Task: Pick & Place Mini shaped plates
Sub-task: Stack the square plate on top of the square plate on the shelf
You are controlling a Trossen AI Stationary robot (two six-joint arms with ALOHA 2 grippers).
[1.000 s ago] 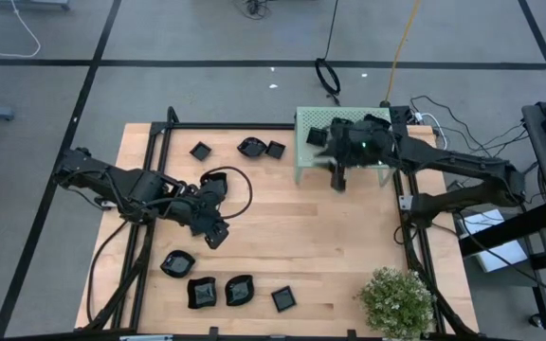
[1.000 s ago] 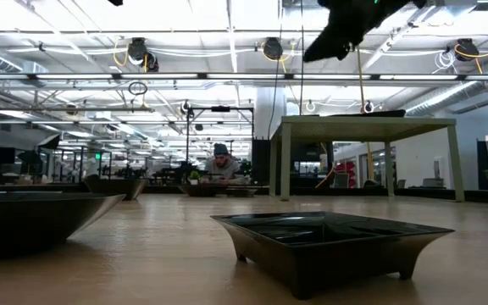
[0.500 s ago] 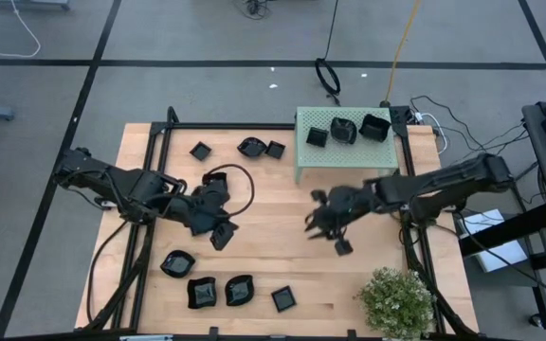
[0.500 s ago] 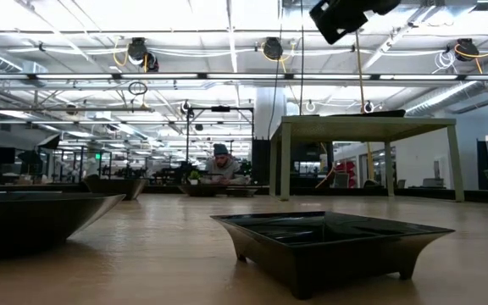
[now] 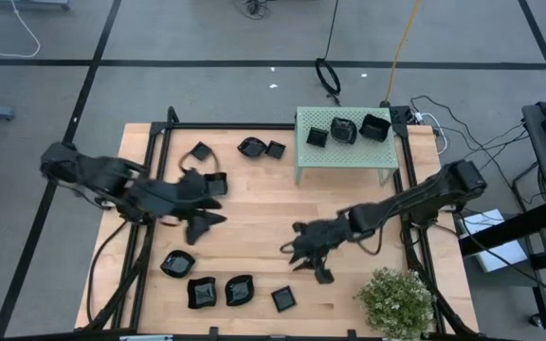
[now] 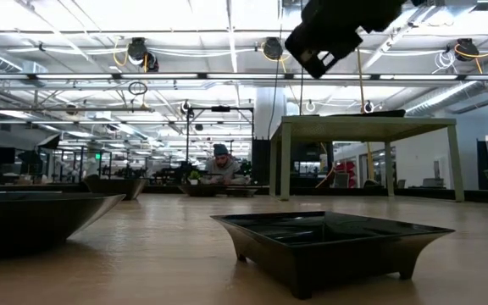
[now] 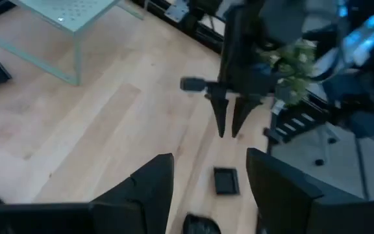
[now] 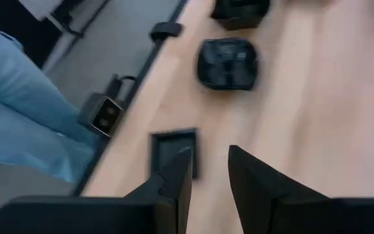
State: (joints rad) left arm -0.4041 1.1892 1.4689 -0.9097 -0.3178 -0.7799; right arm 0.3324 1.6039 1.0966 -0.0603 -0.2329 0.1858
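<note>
Right gripper [image 5: 300,254] is over the front-centre of the wooden surface [image 5: 273,204], jaws a small gap apart, nothing between them. In the right wrist view its fingers [image 8: 174,175] point down near a small square plate [image 8: 173,151], not touching it; that's the square plate at the front edge in the high view [image 5: 283,299].

Left gripper [image 5: 204,194] sits over the left-centre of the surface, jaws about half open, empty.

Mini shaped plates:
- three on top of the pale green perforated box [image 5: 344,152] at back right: small square [image 5: 317,136], rounded [image 5: 343,130], larger square [image 5: 374,127]
- three at the back of the surface: [image 5: 200,151], [image 5: 251,146], [image 5: 275,149]
- front-left cluster: [image 5: 177,263], [image 5: 201,293], [image 5: 239,290], with the square one beside them

Potted plant [image 5: 396,299] stands at the front right corner. Low view: one square plate close up [image 6: 332,241], another plate's rim at left [image 6: 32,216], a person seated far back in the room [image 6: 221,165].
</note>
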